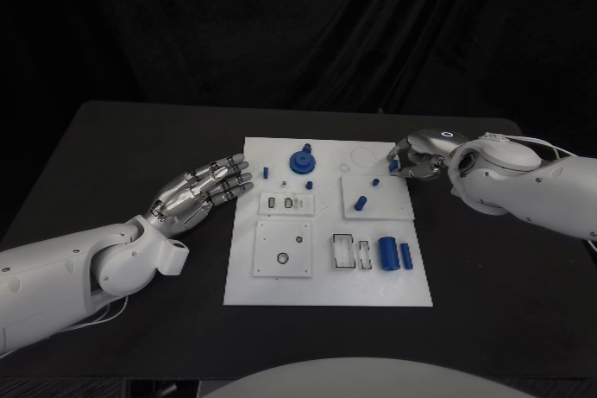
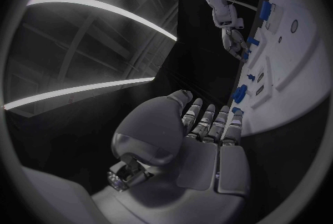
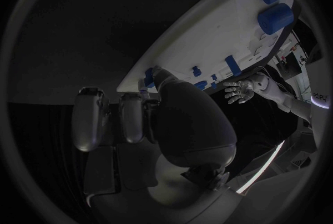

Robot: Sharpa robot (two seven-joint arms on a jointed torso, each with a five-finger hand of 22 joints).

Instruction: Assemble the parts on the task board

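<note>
Two hands spotted over the black counter point(image 1: 124, 139), one either side of the white task board point(image 1: 326, 286). Found left hand point(image 1: 205, 191) at 9 o'clock of the board, just off its edge: released, fingers spread, grasping nothing. Saw small blue peg point(image 1: 265, 170) near the board's 10 o'clock corner, and large blue knob point(image 1: 301, 161) standing at 12 o'clock. Noted two blue pegs point(image 1: 361, 202) on a raised square plate point(image 1: 396, 206) right of centre. Counted two blue cylinders point(image 1: 388, 251) lying side by side toward 4 o'clock. Found right hand point(image 1: 417, 156) at the 1 o'clock corner, fingers curled at a small blue part point(image 1: 393, 165) on the board's edge. Could not tell whether grasped or only touched.
</note>
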